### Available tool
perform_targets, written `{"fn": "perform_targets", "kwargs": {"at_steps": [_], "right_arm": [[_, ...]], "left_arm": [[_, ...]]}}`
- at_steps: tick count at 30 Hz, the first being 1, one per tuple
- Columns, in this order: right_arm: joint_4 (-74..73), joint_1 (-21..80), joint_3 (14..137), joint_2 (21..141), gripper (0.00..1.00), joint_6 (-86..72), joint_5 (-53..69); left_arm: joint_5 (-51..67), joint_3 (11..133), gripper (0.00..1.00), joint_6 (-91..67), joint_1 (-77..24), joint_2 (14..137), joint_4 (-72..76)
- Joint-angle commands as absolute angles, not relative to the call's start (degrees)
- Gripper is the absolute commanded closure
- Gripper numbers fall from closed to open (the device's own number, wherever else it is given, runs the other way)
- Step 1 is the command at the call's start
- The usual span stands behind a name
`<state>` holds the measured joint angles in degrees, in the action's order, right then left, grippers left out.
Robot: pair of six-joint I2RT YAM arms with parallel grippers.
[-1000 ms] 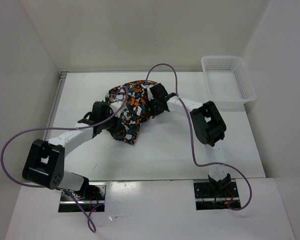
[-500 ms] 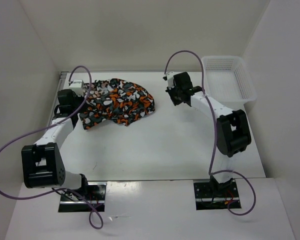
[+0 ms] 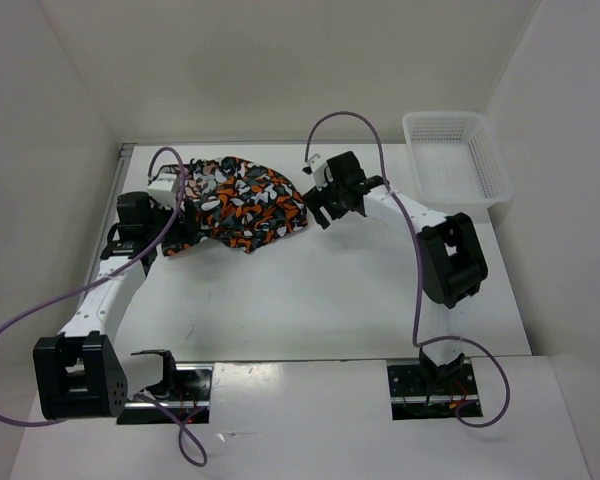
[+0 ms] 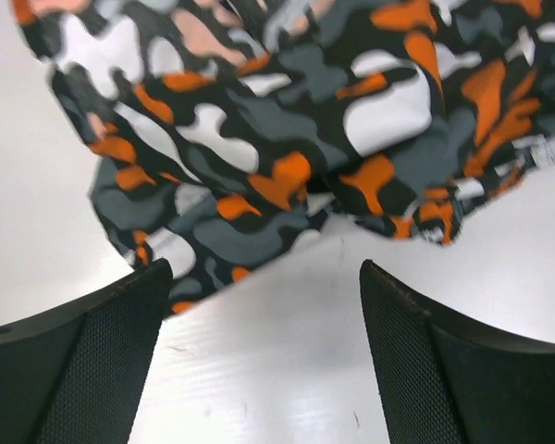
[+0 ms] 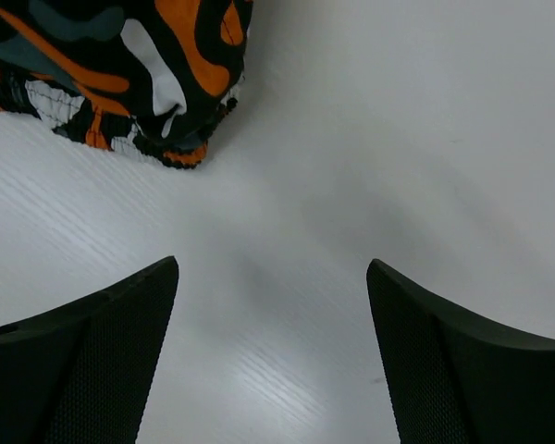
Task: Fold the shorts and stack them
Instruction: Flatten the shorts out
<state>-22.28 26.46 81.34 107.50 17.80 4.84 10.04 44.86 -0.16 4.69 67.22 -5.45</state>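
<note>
Shorts lie bunched between the spread, empty left claw and right claw; pinching several layers would skew the fold.

The left arm and right arm were white tubes joined by boxy black housings. A purple cable trailed behind each claw. The left gripper and right gripper carried black, finely dimpled fingers.

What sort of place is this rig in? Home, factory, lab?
Most likely a lab test cell, not a home: a white table boxed in by bare white walls, a left arm and right arm bolted at its near edge, with shorts and a mesh basket on it.
</note>
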Motion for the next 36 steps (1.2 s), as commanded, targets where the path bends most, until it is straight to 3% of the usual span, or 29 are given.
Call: {"fn": "perform_targets", "kwargs": {"at_steps": [1, 15, 20, 23, 24, 26, 27, 28, 29, 30, 33, 36], "right_arm": [[-20.48, 27.24, 88.13, 113.63, 0.12, 16.53, 9.38], [-20.48, 29.27, 99.05, 126.39, 0.13, 12.39, 13.97], [-20.48, 29.27, 99.58, 127.62, 0.32, 10.55, 15.38], [-20.48, 29.27, 98.44, 127.62, 0.51, 10.02, 13.89], [-20.48, 29.27, 97.74, 127.62, 0.57, 10.02, 13.28], [-20.48, 29.27, 97.21, 127.62, 0.69, 10.02, 13.27], [-20.48, 29.27, 97.21, 127.62, 0.83, 10.02, 12.75], [-20.48, 29.27, 96.68, 127.1, 0.89, 9.5, 12.74], [-20.48, 29.79, 96.68, 126.57, 0.94, 9.49, 11.96], [-20.48, 29.79, 96.68, 126.56, 1.0, 9.49, 10.39], [-19.17, 29.79, 97.9, 124.28, 1.0, 11.24, 4.26], [-16.01, 29.79, 100.01, 121.47, 1.0, 14.05, -6.36]], "left_arm": [[15.54, 46.04, 0.08, 0.0, 4.83, 66.18, -7.38], [23.82, 62.4, 0.03, 0.0, 0.99, 87.34, 2.47], [21.28, 63.63, 0.0, 0.0, -6.32, 93.86, 2.63], [14.97, 63.63, 0.0, 0.0, -7.73, 98.51, 4.22], [13.55, 63.63, 0.04, 0.0, -7.73, 99.13, 5.0], [11.35, 63.63, 0.24, 0.0, -7.73, 99.75, 5.01], [9.77, 62.41, 0.39, 0.0, -7.73, 99.76, 6.05], [9.15, 61.88, 0.51, 0.0, -7.73, 99.76, 6.06], [9.14, 61.88, 0.68, 0.0, -7.73, 99.06, 6.76], [9.14, 61.09, 0.76, 0.0, -7.73, 99.05, 6.77], [8.44, 61.08, 1.0, 0.0, -7.73, 96.25, 7.82], [5.55, 62.13, 1.0, 0.0, -7.73, 92.56, 8.35]]}}
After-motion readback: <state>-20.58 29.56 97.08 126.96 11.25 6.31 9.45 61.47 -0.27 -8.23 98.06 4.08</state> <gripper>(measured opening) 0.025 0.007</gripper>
